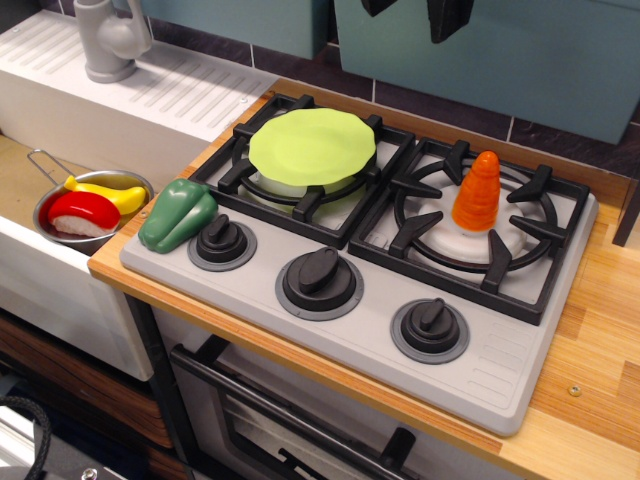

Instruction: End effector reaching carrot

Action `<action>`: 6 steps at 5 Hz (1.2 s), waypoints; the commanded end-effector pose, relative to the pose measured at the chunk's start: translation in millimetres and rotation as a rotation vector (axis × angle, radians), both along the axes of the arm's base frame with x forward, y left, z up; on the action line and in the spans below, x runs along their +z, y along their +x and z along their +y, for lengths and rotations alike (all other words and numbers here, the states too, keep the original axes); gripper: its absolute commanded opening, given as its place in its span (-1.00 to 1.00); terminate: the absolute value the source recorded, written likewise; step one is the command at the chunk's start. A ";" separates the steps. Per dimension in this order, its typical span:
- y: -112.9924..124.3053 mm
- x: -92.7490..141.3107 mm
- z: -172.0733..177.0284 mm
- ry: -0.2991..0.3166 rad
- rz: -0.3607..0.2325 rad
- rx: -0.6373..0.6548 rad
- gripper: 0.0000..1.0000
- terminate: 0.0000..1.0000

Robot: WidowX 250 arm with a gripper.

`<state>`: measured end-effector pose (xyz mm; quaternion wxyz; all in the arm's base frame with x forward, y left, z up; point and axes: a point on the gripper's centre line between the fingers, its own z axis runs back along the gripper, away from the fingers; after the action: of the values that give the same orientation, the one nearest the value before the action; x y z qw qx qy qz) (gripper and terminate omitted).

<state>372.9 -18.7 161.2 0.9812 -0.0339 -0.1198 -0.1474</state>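
Observation:
The carrot (478, 192) is a small glossy orange cone. It stands upright on the white centre of the right burner grate (470, 225) of the toy stove. Only the two black fingertips of my gripper (415, 14) show, at the top edge of the view, high above and behind the stove, to the left of and well beyond the carrot. The fingertips (449, 20) hang apart with nothing between them. The rest of the arm is out of view.
A lime-green plate (312, 146) lies on the left burner. A green toy pepper (178, 215) sits at the stove's front left by the knobs (320, 280). A metal pot (92, 208) with a red and a yellow toy rests in the sink, with a grey faucet (110, 40) behind.

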 end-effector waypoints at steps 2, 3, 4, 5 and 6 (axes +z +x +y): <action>-4.6 5.5 -20.8 0.000 0.019 0.047 1.00 -1.00; -5.1 6.1 -37.5 -0.017 0.028 0.069 1.00 -1.00; -8.8 2.9 -52.2 -0.021 0.023 0.087 1.00 -1.00; -12.3 -6.3 -66.5 -0.022 0.000 0.102 1.00 -1.00; -12.8 -26.7 -75.3 -0.020 -0.050 0.099 1.00 -1.00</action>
<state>354.9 -91.2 107.4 0.9890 -0.0303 -0.1094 -0.0945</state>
